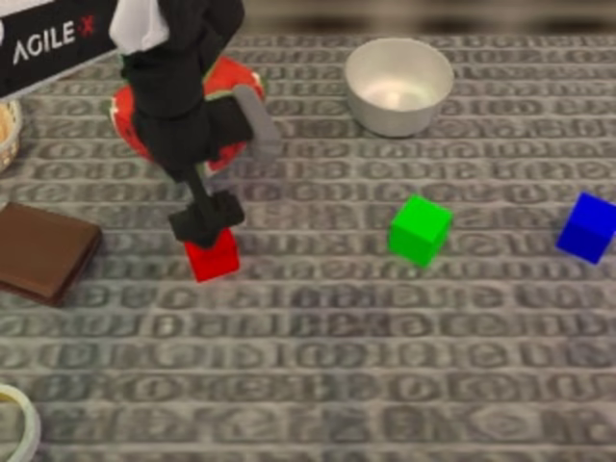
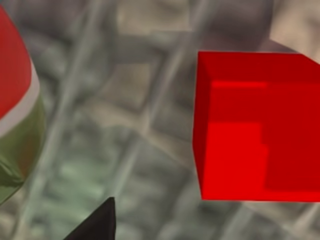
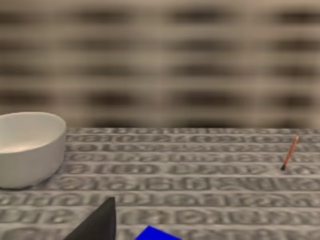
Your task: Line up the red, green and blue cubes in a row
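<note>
Nearest the front edge of the counter [image 1: 318, 385], little bears on the task; the work sits in the middle band. The red cube [image 1: 213, 256] lies on the counter at about nine o'clock from centre, and the left tool [image 1: 204, 223] stands directly over its far edge, touching or all but touching it. In the left wrist view the cube shows close up in the right part of the frame, one dark finger [image 2: 97, 222] showing at the edge, but whether the fingers are apart or clamped on the cube I cannot tell.

From the red cube, the green cube [image 1: 420, 230] lies off at three o'clock, well apart, and the blue cube [image 1: 587, 227] lies farther along the same direction near the counter's right edge. The three already sit in a rough line, with wide gaps.

Farther back, the watermelon-patterned pot [image 1: 226, 82] is half hidden behind the left arm, and a white bowl [image 1: 398, 85] stands at about one o'clock. The right tool is out of the top view; its wrist camera looks across the blue cube toward the bowl, so it seems parked.

The step in hand looks to be handling the red cube. The next move likely calls for a firm hold, then bringing it level with the green.
</note>
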`<state>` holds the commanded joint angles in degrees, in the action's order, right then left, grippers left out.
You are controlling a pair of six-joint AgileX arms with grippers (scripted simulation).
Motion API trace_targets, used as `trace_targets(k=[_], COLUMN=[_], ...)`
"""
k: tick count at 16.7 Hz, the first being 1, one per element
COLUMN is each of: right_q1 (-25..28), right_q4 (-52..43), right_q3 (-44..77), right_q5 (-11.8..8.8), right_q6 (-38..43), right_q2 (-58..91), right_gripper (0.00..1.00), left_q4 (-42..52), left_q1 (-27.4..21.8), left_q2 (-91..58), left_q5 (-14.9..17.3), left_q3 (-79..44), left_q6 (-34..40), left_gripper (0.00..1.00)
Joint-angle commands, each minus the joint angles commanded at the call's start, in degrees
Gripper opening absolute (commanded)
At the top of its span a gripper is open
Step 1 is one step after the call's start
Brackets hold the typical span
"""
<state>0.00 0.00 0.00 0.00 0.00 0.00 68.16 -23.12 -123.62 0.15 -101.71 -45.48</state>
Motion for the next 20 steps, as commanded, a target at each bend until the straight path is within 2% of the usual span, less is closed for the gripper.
trace_targets(k=[7, 12, 20], right_q1=[0.0, 0.0, 0.0], right_q4=[0.0, 0.0, 0.0], right_q3=[0.0, 0.0, 0.0], right_q5=[0.0, 0.0, 0.0], right_q6=[0.0, 0.0, 0.0], right_q2=[0.0, 0.0, 0.0], right_gripper=[1.00, 1.00, 1.00], left_q4=[-14.9, -16.5, -16.5], left_q1=[-0.1, -0.1, -0.1], left_q2=[-4.8, -5.5, -5.5], left_q5=[0.0, 0.1, 0.1], left_q3=[9.6, 10.9, 10.9], left_q6=[-0.1, -0.1, -0.1], left_gripper=[1.00, 1.00, 0.40])
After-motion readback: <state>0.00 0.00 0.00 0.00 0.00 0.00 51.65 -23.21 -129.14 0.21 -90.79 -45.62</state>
